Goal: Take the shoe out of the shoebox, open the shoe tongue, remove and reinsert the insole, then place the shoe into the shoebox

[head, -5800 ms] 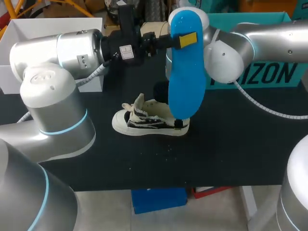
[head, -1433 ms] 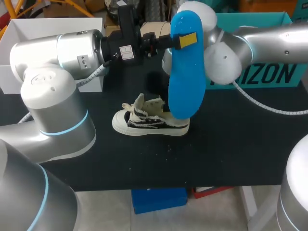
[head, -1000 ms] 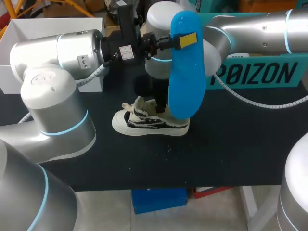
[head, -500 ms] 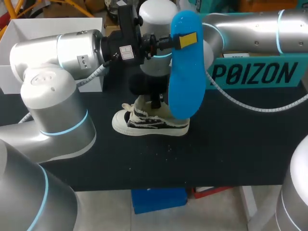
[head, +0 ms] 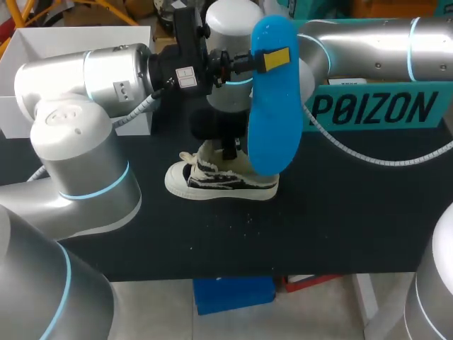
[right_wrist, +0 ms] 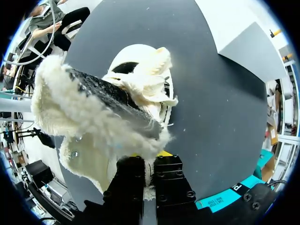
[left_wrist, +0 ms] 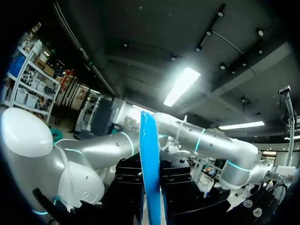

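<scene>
1. The left gripper (head: 272, 59) is raised above the table (head: 340, 212) and is clamped on the insole (head: 267, 120) near its upper end. A yellow tip lies flat on the face turned to the head camera.
2. The blue insole hangs upright, with its lower end in front of the shoe's heel end. In the left wrist view it stands edge-on between the two black fingers, and both press against it.
3. The shoe (head: 212, 185) sits upright on the dark table, near the middle, with its toe towards the left arm's side. It has a white sole, black-and-white sides and a pale fleecy lining.
4. The right arm comes in from its side and reaches past the middle. The right gripper (head: 228, 147) points down into the top of the shoe, behind the insole.
5. In the right wrist view its fingers stand close together with fleece pinched between them. The tongue is raised, but I cannot tell whether they hold the tongue or the collar.
6. The teal shoebox (head: 375, 110) stands at the table's far side, to the right of the shoe and well apart from it.
7. A white box (head: 42, 42) stands at the far left corner, behind the left arm.
</scene>
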Robot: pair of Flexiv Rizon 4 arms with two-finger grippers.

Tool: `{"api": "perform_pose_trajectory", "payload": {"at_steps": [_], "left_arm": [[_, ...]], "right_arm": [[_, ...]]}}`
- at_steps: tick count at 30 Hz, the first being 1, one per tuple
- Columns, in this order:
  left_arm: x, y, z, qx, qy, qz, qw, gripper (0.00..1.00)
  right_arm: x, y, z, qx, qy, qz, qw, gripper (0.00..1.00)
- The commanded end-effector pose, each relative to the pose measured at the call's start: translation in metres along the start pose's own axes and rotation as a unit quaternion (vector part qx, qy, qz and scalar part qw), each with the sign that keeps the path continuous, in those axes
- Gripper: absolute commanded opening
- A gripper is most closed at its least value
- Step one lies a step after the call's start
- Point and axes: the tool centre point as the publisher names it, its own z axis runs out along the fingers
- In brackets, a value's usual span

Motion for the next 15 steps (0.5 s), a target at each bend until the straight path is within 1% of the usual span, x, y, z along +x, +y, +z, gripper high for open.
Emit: {"api": "perform_pose_trajectory", "payload": {"at_steps": [1, 13, 15], "left_arm": [[0.0007, -0.0001, -0.0003, -0.003, 0.000, 0.000, 1.000, 0.00], [0.0007, -0.0001, -0.0003, -0.003, 0.000, 0.000, 1.000, 0.00], [0.0007, -0.0001, -0.0003, -0.003, 0.000, 0.000, 1.000, 0.00]], "right_arm": [[0.0008, -0.0008, 0.0006, 0.001, 0.000, 0.001, 1.000, 0.00], [0.0008, -0.0008, 0.0006, 0.001, 0.000, 0.001, 1.000, 0.00], [0.0011, -0.0011, 0.0000, 0.010, 0.007, -0.001, 1.000, 0.00]]}}
